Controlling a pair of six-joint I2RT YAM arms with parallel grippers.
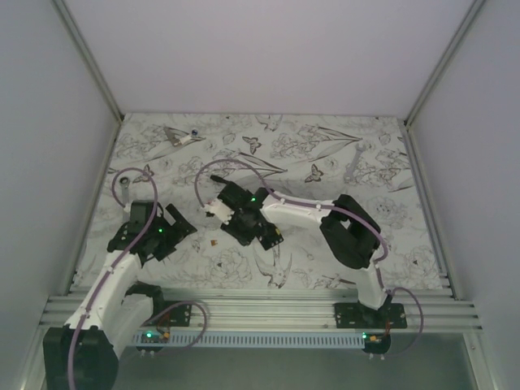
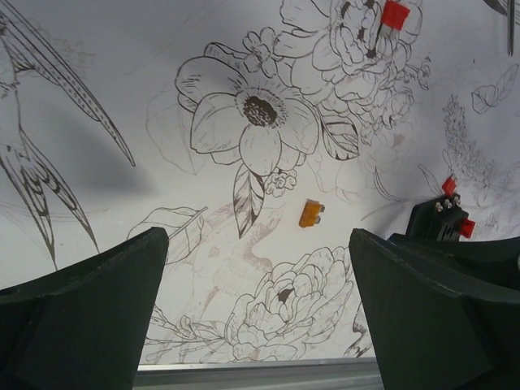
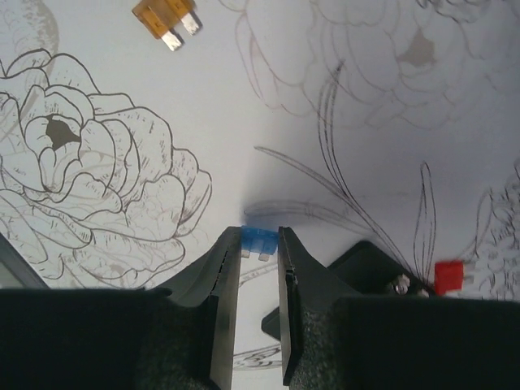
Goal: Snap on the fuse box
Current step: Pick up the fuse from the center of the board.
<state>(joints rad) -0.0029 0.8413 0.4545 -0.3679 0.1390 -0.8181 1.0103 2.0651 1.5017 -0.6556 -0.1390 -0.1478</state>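
Observation:
The fuse box (image 2: 439, 221) is a small black block at the right of the left wrist view, with red fuses (image 2: 465, 229) on it. A corner of it (image 3: 367, 258) shows behind my right finger, a red fuse (image 3: 449, 276) beside it. My right gripper (image 3: 260, 244) is shut on a small blue fuse (image 3: 260, 239), held just above the flowered mat, left of the fuse box. In the top view the right gripper (image 1: 244, 227) is at the table's middle. My left gripper (image 2: 258, 309) is open and empty, also seen in the top view (image 1: 180, 226).
A loose orange fuse (image 2: 311, 214) lies on the mat between the arms and shows in the right wrist view (image 3: 165, 20). Another red fuse (image 2: 396, 14) lies farther off. A wrench (image 1: 355, 162) and a small tool (image 1: 183, 136) lie at the back. A metal rail (image 2: 260, 374) edges the table.

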